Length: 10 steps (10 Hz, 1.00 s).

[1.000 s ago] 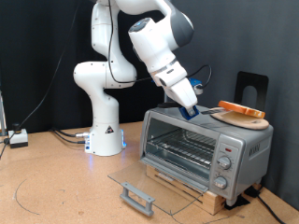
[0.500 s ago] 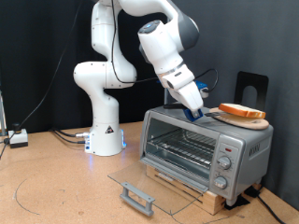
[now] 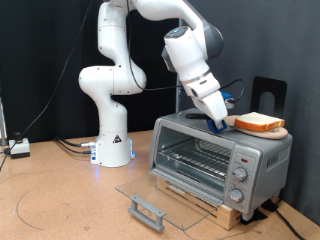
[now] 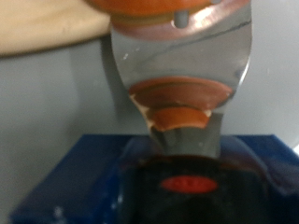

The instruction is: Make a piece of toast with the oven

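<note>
Your oven [image 3: 215,158] is silver-grey, with a clear glass door [image 3: 150,197] lying open on a grey handle [image 3: 147,211] and pale knobs [image 3: 240,171]. The piece of toast [image 3: 258,122] is pale with a tan-brown crust, sitting on a light wooden board [image 3: 272,131]. Your arm [image 3: 118,90] is white, with blue at the gripper [image 3: 219,126]. The surface [image 3: 60,195] is brown, the backdrop black.

The white arm rises from its base on the desk, bends at the elbow high in the exterior view and slants down rightwards, its blue-tipped tool [image 3: 220,126] pointing downwards to the right.
</note>
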Available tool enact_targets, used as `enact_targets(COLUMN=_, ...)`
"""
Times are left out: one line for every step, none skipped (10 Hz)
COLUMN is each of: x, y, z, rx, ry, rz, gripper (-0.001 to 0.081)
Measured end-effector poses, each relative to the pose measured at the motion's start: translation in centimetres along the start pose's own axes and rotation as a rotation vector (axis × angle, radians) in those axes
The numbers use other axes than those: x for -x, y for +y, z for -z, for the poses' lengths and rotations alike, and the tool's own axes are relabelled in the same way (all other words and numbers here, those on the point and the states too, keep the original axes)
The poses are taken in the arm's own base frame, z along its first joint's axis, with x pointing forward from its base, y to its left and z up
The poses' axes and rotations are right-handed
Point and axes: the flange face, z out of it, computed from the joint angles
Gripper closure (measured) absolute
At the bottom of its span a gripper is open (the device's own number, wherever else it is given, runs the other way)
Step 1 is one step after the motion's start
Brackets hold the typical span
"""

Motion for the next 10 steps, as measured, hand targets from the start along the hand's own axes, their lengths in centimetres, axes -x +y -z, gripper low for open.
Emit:
enact_targets(x=-0.4, y=-0.6, z=-0.3, rx=0.013, ry=0.008, rz=-0.003, gripper=0.0407)
enact_targets(x=-0.8, y=-1.3, z=-0.6, rx=0.022, ry=0.015, rz=-0.003, gripper=0.0407)
enact_targets(x=-1.3, y=-1.9, z=-0.9, rx=0.031, ry=0.023, rz=-0.004, gripper=0.0407)
enact_targets(x=-1.8, y=-2.5, z=-1.2, rx=0.04, ry=0.025, rz=-0.003, gripper=0.0407)
enact_targets(x=-2.2, y=-3.0, z=-1.5, rx=0.048, ry=0.029, rz=-0.004, gripper=0.0407)
enact_targets(x=-2.5, y=-3.4, z=-1.8, rx=0.05, ry=0.034, rz=-0.007, gripper=0.0407)
enact_targets(x=-2.7, y=-3.5, z=-2.0, rx=0.054, ry=0.04, rz=-0.007, gripper=0.0407)
enact_targets(x=-2.8, y=-3.5, z=-2.1, rx=0.056, ry=0.046, rz=-0.008, gripper=0.0407)
enact_targets(x=-2.9, y=-3.4, z=-2.1, rx=0.056, ry=0.05, rz=-0.01, gripper=0.0407)
enact_targets(x=-3.0, y=-3.3, z=-2.1, rx=0.056, ry=0.081, rz=-0.012, gripper=0.0407)
